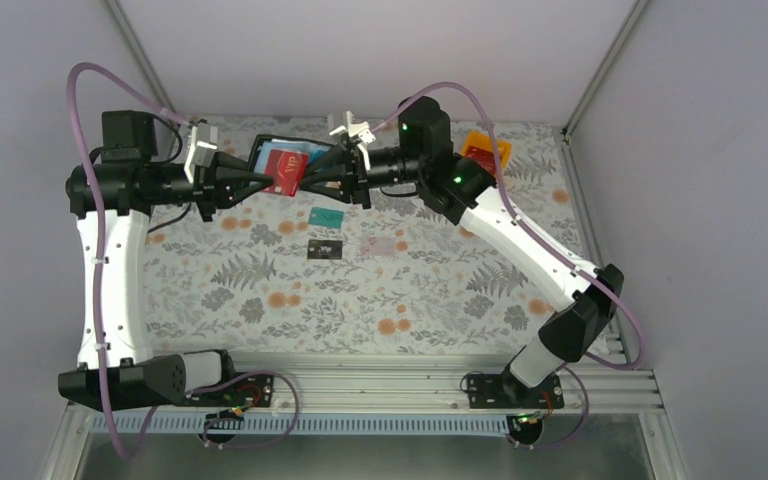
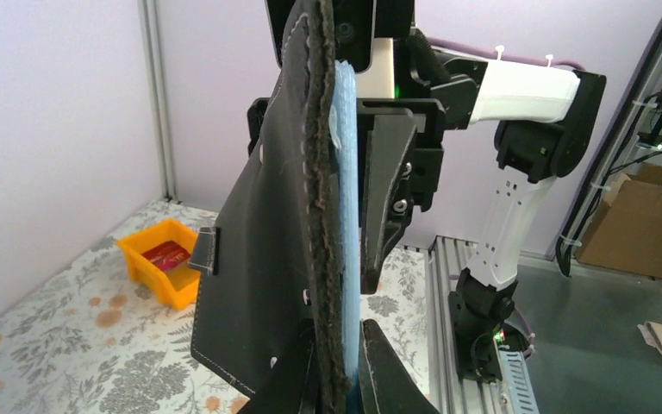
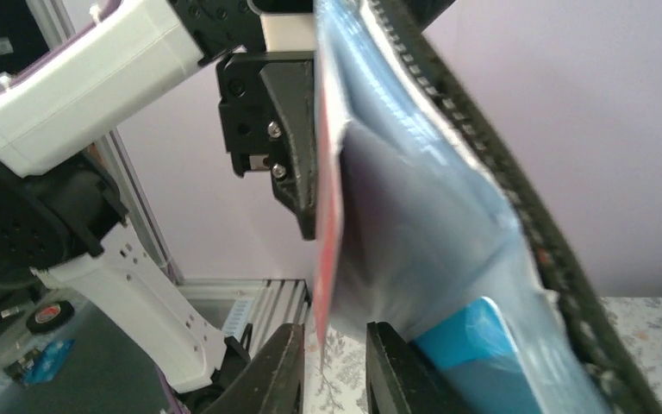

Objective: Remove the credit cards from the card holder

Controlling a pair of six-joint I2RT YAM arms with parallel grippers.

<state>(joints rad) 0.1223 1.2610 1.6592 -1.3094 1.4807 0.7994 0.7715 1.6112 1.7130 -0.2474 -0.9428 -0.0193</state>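
Note:
My left gripper [image 1: 263,181] is shut on the black card holder [image 1: 272,152] and holds it open, high above the table; its jaws clamp the holder's side edge [image 2: 259,241]. A red card [image 1: 286,170] sticks out of the bluish sleeves [image 3: 414,224]. My right gripper [image 1: 310,182] is open, its fingers either side of that red card's edge [image 3: 329,216] with a gap. A blue card [image 3: 474,354] sits in a sleeve. The teal-green card [image 1: 326,216], black card [image 1: 325,249] and pale pink card [image 1: 380,245] lie on the table.
An orange bin [image 1: 485,150] holding a red card stands at the back right; it also shows in the left wrist view [image 2: 159,263]. The floral tablecloth [image 1: 290,310] covers the table. Grey walls close in left, right and behind.

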